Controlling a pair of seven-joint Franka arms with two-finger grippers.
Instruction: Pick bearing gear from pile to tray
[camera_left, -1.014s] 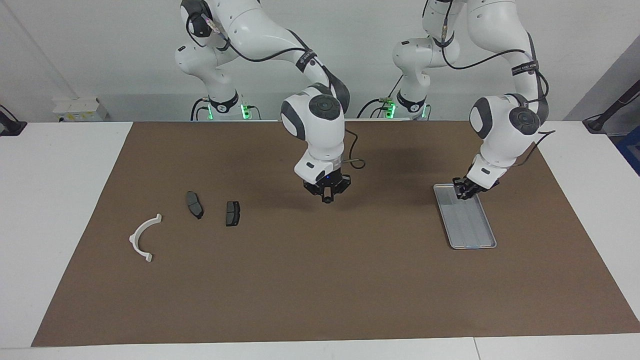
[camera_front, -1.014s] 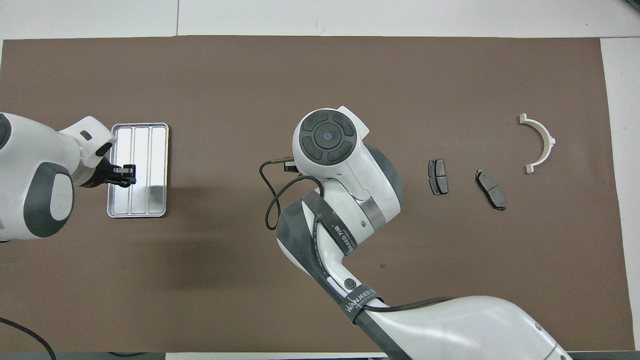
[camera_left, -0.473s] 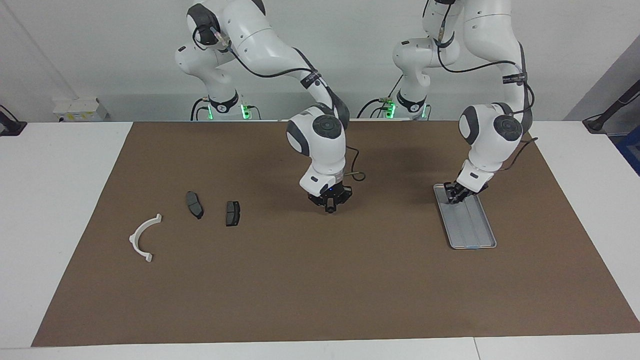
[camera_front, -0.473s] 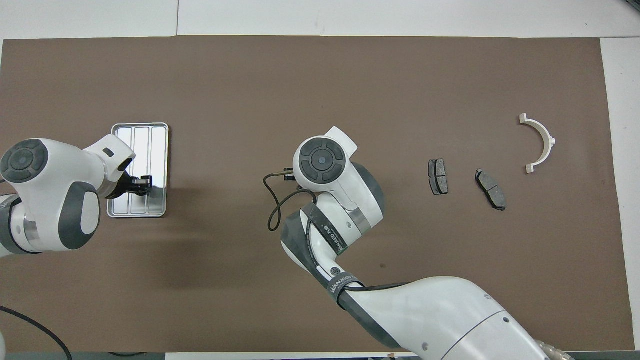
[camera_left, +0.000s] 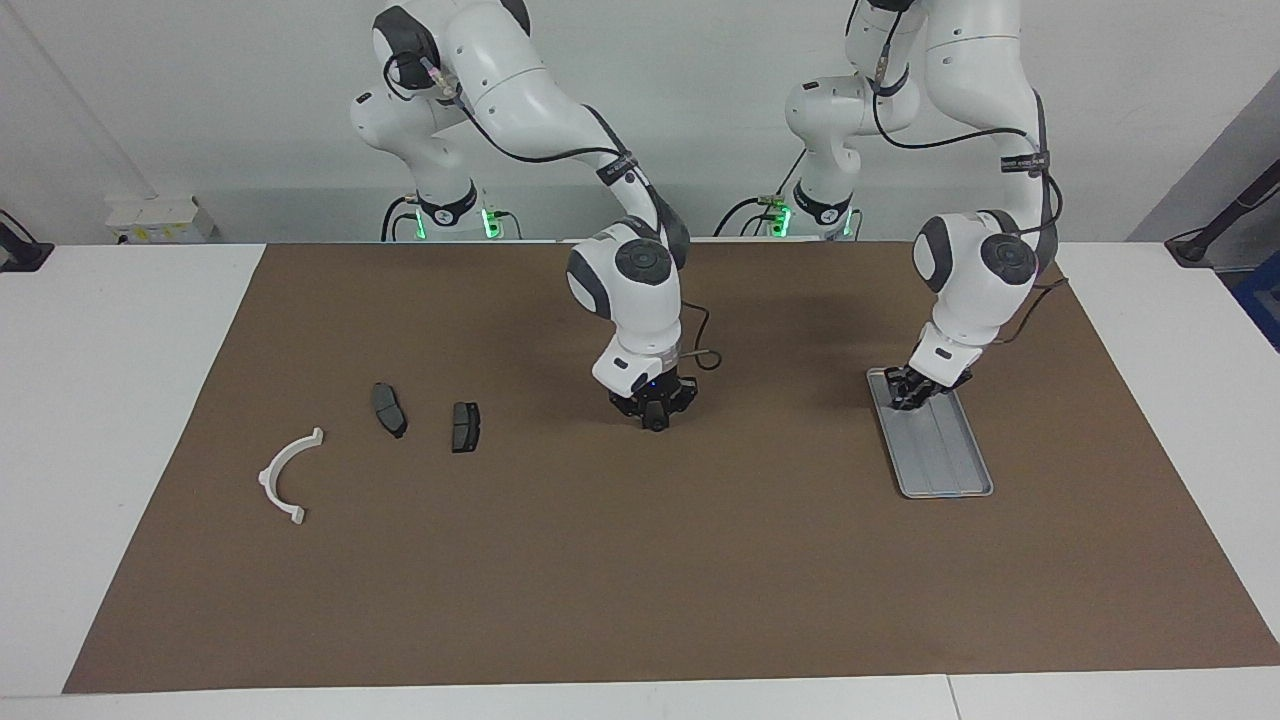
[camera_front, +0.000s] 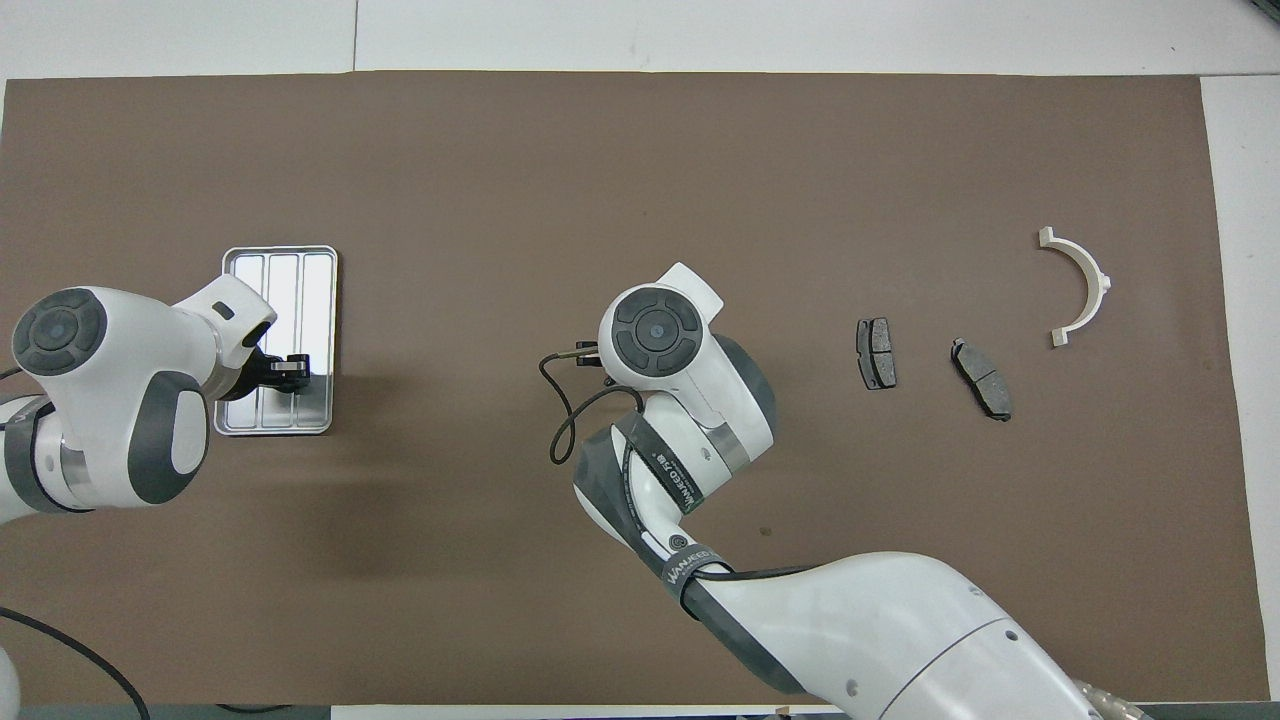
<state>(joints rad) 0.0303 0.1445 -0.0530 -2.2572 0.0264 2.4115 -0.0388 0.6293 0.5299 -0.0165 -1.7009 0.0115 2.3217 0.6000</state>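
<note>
Lying toward the right arm's end: brake pads (camera_left: 428, 418), white bracket (camera_left: 286, 476).

We see a silver metal tray (camera_front: 280, 262) with a mirror-like sheen, a matt brown mat (camera_left: 640, 560), and glossy white plastic arm shells (camera_front: 880, 630).
</note>
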